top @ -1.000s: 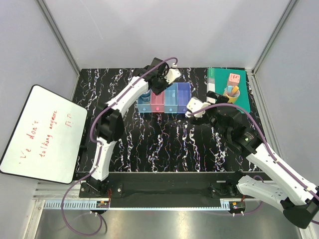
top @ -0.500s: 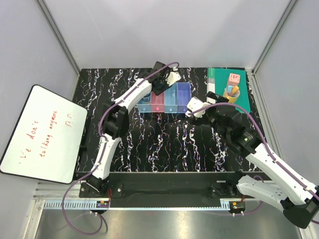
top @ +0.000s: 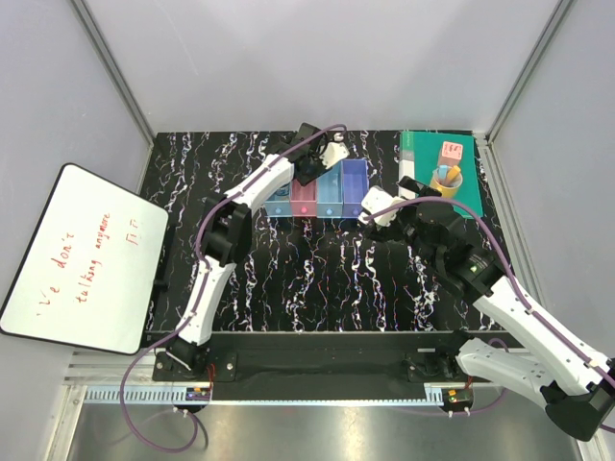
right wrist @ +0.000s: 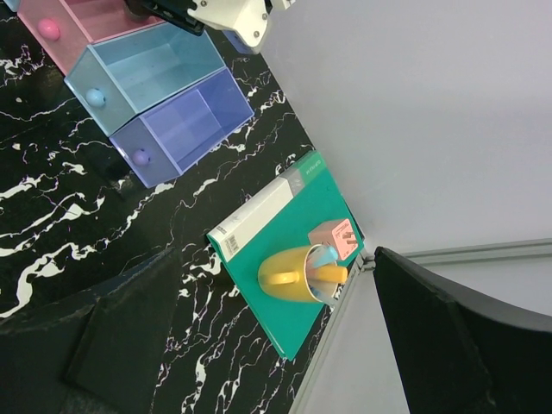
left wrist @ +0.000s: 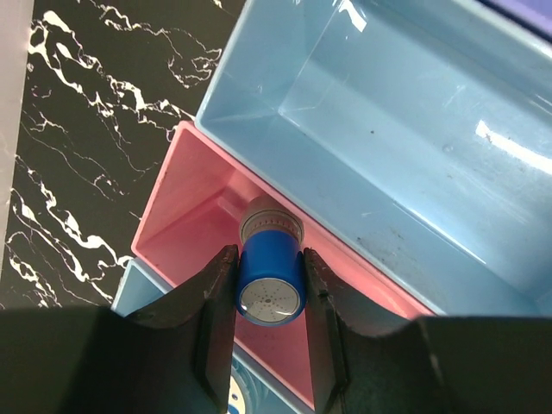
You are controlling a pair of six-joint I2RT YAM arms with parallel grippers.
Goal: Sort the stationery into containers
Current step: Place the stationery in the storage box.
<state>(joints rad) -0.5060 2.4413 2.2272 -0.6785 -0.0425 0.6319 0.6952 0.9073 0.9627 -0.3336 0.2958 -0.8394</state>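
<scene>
From above, the four bins stand in a row at the twelve o'clock end of the tabletop (top: 288, 279). The left jaws hang over the pink bin (top: 304, 206), though what they carry cannot be made out from here. The right jaws hover just to the three o'clock side of the purple bin (top: 354, 192). Further toward three o'clock a green book (top: 466, 197) carries a yellow mug (top: 445, 181) and a pink cube (top: 450, 151). A dark blue shape sits in the light blue bin (top: 278, 208), so one item looks sorted already. The left wrist view settles what the top view leaves open: the left jaws are clamped on a blue cylinder (left wrist: 270, 276), held end-on over the pink bin and not yet let go. The blue bin (left wrist: 259, 103), up toward one o'clock, is bare inside. The right wrist view shows the right jaws spread wide with nothing between them. It looks into the blue and purple bins and finds both empty, which the top view shows less plainly. It also shows an orange-yellow stick (right wrist: 336, 274) and something pale blue standing in the mug. My judgement is that the sorting is at an early stage, with this drop pending and two bins waiting to be filled.
</scene>
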